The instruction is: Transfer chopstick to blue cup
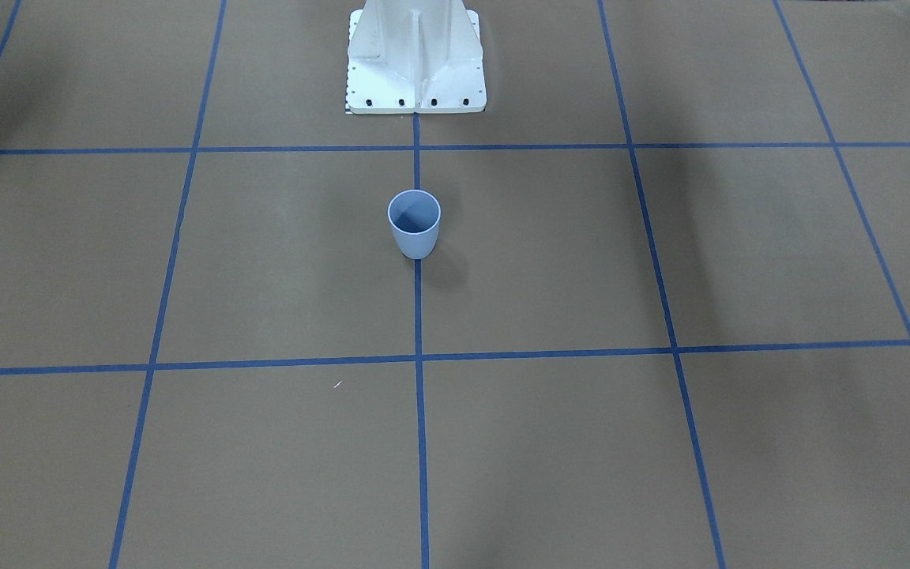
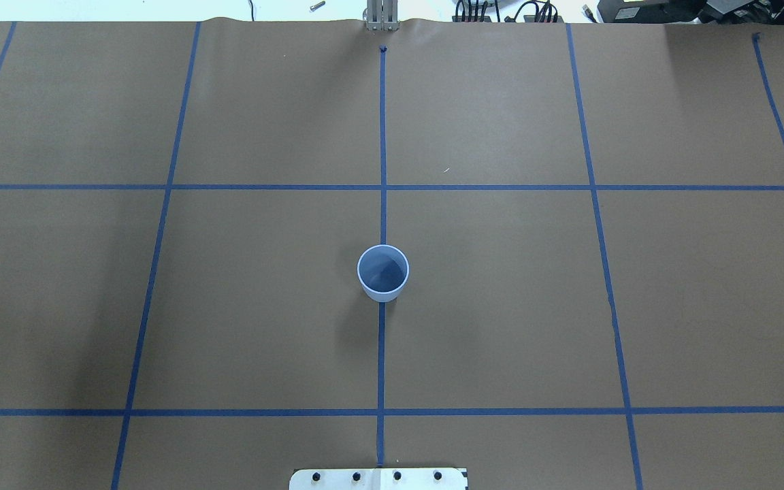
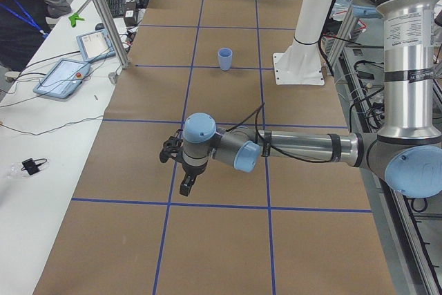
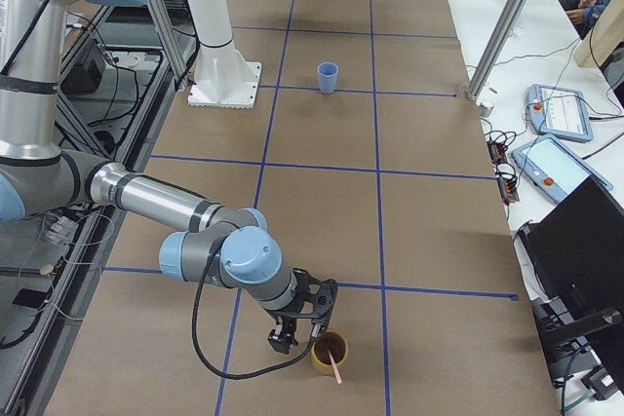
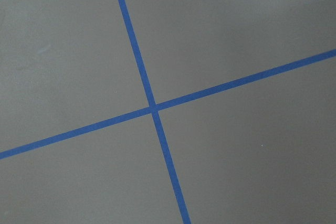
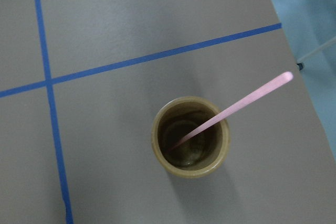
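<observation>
The blue cup [image 1: 414, 224] [image 2: 383, 272] stands upright with nothing in it on the centre tape line, also seen in the side views [image 3: 225, 59] [image 4: 328, 76]. A pale pink chopstick [image 6: 236, 107] [image 4: 334, 369] leans in a brown cup [image 6: 190, 136] [image 4: 329, 351] near the table's right end. My right gripper [image 4: 302, 330] hovers just above and beside that brown cup; I cannot tell whether it is open or shut. My left gripper [image 3: 176, 167] hangs over a tape crossing [image 5: 153, 108] near the left end, far from both cups; its state cannot be told either.
The white robot base [image 1: 415, 59] [image 2: 378, 478] stands behind the blue cup. Metal posts [image 3: 103, 18] [image 4: 507, 26] rise at the table's far edge. Tablets [image 3: 62, 77] [image 4: 561, 109] lie on the side bench, where a person [image 3: 21, 18] sits.
</observation>
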Available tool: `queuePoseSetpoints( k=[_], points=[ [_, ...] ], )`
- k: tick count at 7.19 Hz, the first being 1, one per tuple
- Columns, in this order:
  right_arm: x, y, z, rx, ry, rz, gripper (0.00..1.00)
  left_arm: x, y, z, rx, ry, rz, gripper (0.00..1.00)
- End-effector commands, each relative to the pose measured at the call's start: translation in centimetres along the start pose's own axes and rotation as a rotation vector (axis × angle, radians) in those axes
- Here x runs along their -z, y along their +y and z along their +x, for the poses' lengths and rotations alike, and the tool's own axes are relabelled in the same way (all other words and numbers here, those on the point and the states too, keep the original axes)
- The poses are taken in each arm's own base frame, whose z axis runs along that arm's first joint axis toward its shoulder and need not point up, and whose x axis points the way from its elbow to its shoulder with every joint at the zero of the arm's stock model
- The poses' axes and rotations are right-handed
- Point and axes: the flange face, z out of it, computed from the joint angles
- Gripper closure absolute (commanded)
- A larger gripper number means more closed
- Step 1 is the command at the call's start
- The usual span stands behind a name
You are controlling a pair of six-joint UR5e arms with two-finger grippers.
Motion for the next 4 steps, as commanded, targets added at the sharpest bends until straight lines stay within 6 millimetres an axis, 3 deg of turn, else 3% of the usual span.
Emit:
queuePoseSetpoints(
  k=[1,2,3,4],
  points=[
    [0.0,-3.1,0.3,-0.105,0.059,0.041,0.04,0.1,1.2,0.2,-0.005,0.011,0.005,0.01],
    [-0.9,-5.4,0.9,-0.116,0.077,0.053,0.04,0.2,1.2,0.3,-0.007,0.011,0.007,0.01],
    [-3.4,-6.7,2.5,-0.146,0.072,0.082,0.05,0.7,0.9,0.7,-0.016,0.011,0.017,0.01],
    [-4.0,-6.7,2.9,-0.175,0.057,0.125,0.06,0.8,0.8,0.9,-0.019,0.011,0.021,0.01]
  ],
)
